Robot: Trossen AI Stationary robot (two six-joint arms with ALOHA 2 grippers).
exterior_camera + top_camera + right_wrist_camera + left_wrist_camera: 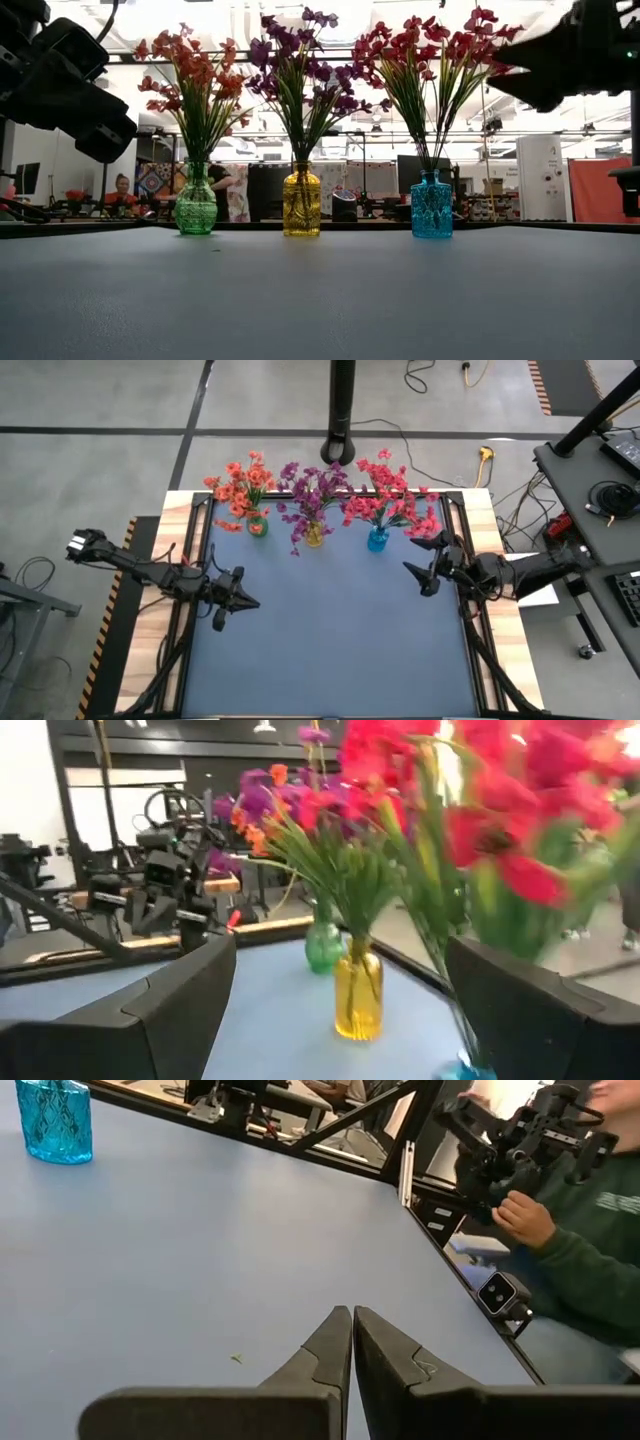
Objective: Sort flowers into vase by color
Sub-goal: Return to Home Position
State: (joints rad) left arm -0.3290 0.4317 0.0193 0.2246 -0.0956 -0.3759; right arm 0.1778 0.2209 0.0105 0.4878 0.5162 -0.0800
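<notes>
Standing flowers (312,488) beyond right end effector (408,553)

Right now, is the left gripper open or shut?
Shut. The left gripper shows its two fingers pressed together at the tips, with nothing between them.

Even overhead light, faint shadows on the table (330,650), bright ceiling glare behind the flowers (322,72)

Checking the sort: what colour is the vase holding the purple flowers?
A yellow vase holds the purple flowers; clearest in the low view.
</notes>
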